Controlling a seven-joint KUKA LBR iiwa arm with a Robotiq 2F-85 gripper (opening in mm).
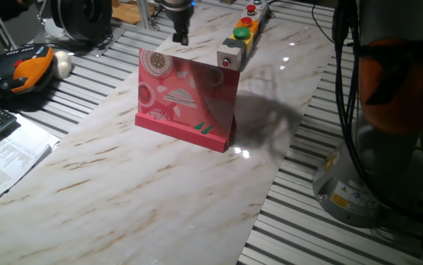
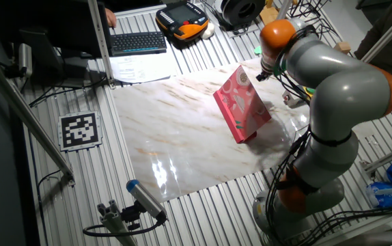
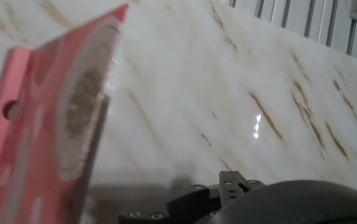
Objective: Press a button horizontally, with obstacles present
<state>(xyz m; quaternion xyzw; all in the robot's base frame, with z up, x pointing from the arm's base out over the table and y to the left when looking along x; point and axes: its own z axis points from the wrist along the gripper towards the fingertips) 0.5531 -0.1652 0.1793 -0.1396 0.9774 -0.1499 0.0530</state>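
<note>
While your arm reaches over the marble table [image 1: 123,191], its black two-finger gripper [image 1: 180,34] hangs pointing down behind the upright pink patterned card [image 1: 186,96].
Its fingers are shut on nothing — the small red button in its light-grey box [image 1: 230,57] sits just beyond the card's far corner.

White marble-look board [image 1: 160,184] on slatted table [image 1: 300,235]; upright pink card [image 1: 186,99] on board; grey button box [image 1: 230,55] behind.

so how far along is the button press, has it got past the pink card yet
Nothing looks done: the button in its grey box shows no contact. In hand: the gripper hangs behind the top left corner of the pink card, apart from the button. Left: clear the card, reach the button's face, push sideways.
</note>
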